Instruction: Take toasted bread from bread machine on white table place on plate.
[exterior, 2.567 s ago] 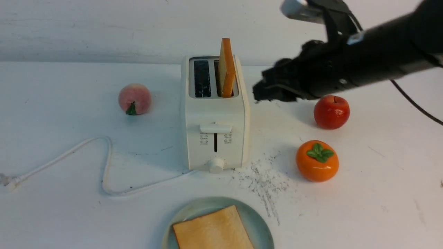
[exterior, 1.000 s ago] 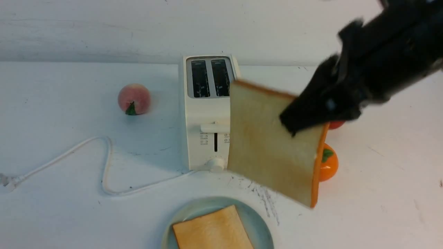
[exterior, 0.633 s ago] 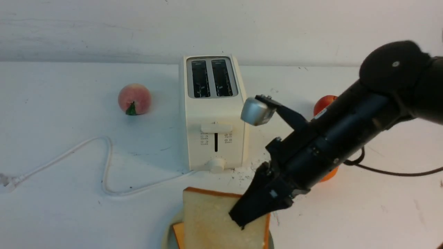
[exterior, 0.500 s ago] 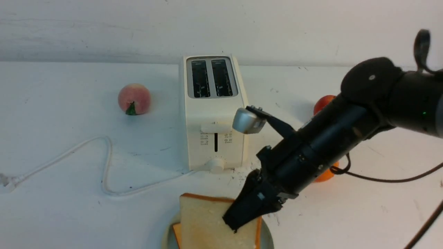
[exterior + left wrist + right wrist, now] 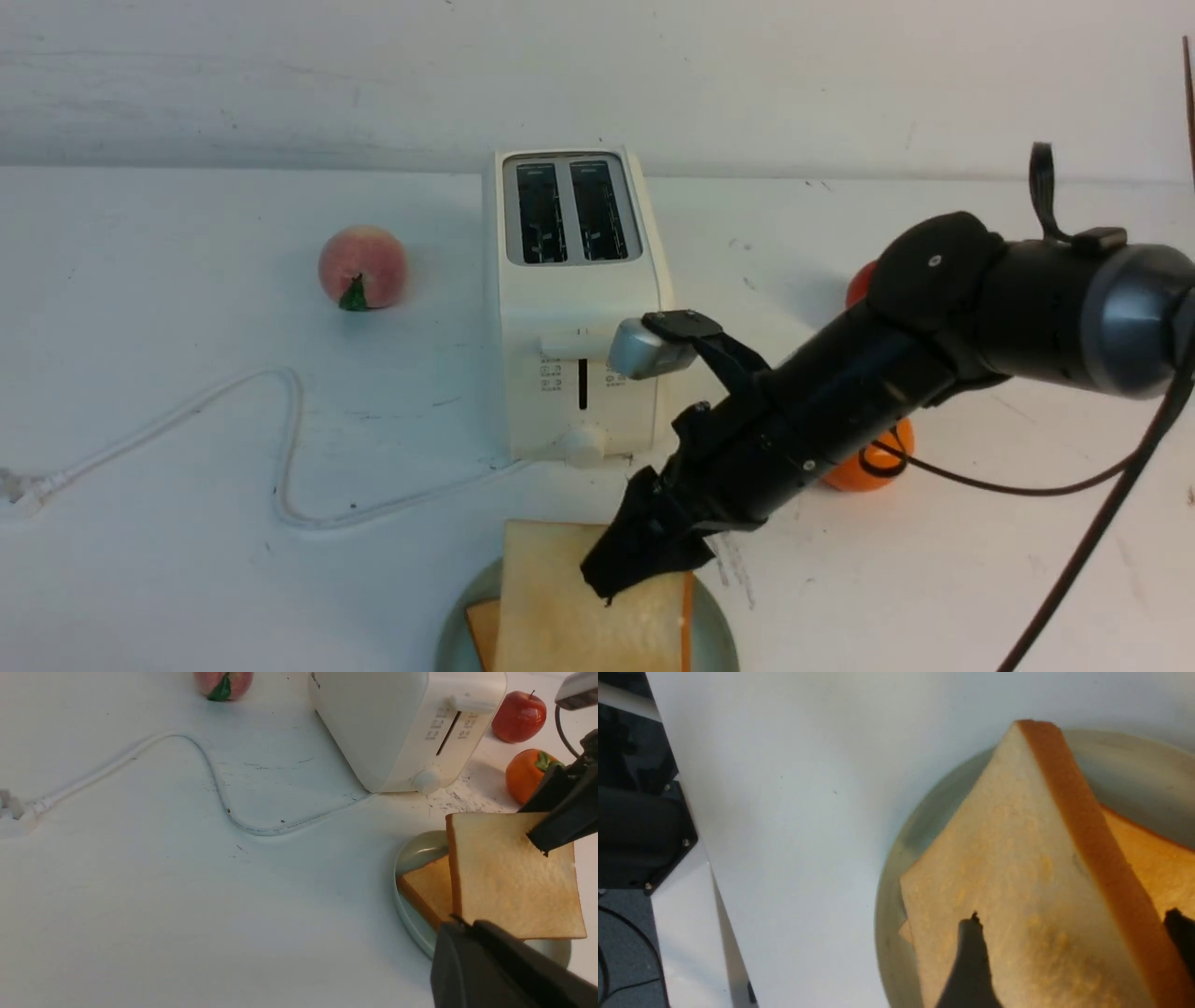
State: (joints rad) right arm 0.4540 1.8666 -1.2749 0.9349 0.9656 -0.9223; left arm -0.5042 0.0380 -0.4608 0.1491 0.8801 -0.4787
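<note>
The bread machine stands mid-table on the white table, both slots empty. One toasted bread slice lies flat on the pale blue-green plate at the near edge. A second toasted bread slice leans tilted across the first. My right gripper reaches down over it. In the right wrist view this gripper is open, its fingers spread well wider than the slice between them. My left gripper is shut and empty, raised well above the table.
A peach sits left of the toaster. A red apple and an orange persimmon sit to its right, partly behind my right arm. The white power cord loops over the left side. Dark scratch marks lie beside the plate.
My right arm lifted the second slice out of the toaster, swung it down to the plate, and its jaws have now spread. The slice has sunk lower onto the first. The left gripper stays shut.
</note>
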